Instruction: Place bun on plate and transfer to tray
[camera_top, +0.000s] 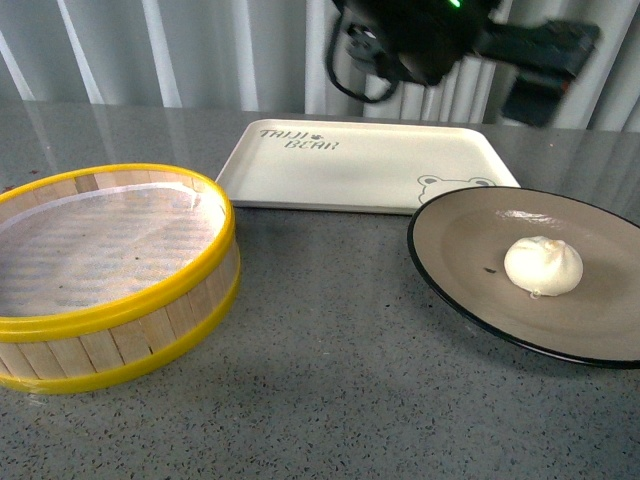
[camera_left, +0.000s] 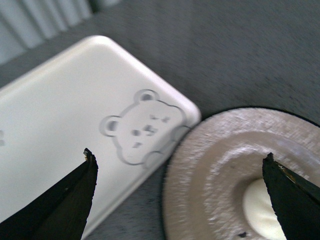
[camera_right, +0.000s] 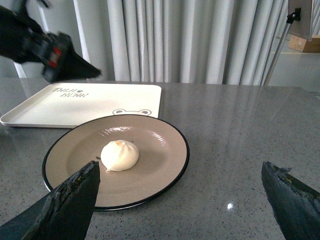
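The cream-white bun (camera_top: 543, 265) sits on the beige black-rimmed plate (camera_top: 470, 240) at the right of the table. The plate's far edge touches or slightly overlaps the bear corner of the cream tray (camera_top: 360, 165), which is empty. My left gripper (camera_left: 179, 155) is open and empty, held above the spot where tray (camera_left: 60, 125) and plate (camera_left: 215, 170) meet, with the bun (camera_left: 257, 210) near one finger. My right gripper (camera_right: 180, 165) is open and empty, low beside the plate (camera_right: 150, 165), with the bun (camera_right: 120, 155) ahead and the tray (camera_right: 90, 102) behind it.
A round yellow-rimmed bamboo steamer (camera_top: 110, 270) with a white liner stands empty at the front left. My left arm (camera_top: 430, 35) hangs over the tray's back edge. The table is grey stone (camera_top: 330, 400), with curtains behind.
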